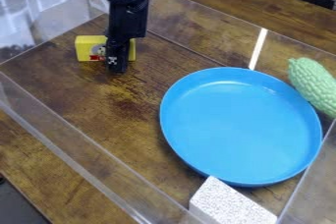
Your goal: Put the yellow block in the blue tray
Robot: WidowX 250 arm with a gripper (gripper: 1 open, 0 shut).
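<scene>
- Looking down at a dark, worn wooden tabletop (118,120), with what seem to be clear plastic walls (79,159) boxing in the work area.
- The black robot arm (126,2) comes straight down from the top of the view, near the back left of the table.
- Its black gripper (116,67) points down and sits right at the small yellow rectangular block (89,48), the one with a red-and-white label on its face.
- The fingers are pulled in tight, about as closed as they go. They look clamped on the right end of the yellow block, though from this angle I can't see the contact all that clearly.
- The block is down at table level, not lifted as far as I can tell, and the gripper covers its right part.
- The big round bright-blue plastic tray (282,174) with the raised rim sits well apart from the block, over on the right half of the table. It's easily the biggest thing here, and the block is definitely not in it.
- A bumpy green oval object (315,84) lies just beside the tray's far right rim, partly cut off by the edge of the view.
- A white speckled sponge block (230,204) sits at the bottom edge, just next to the tray's near rim.
</scene>
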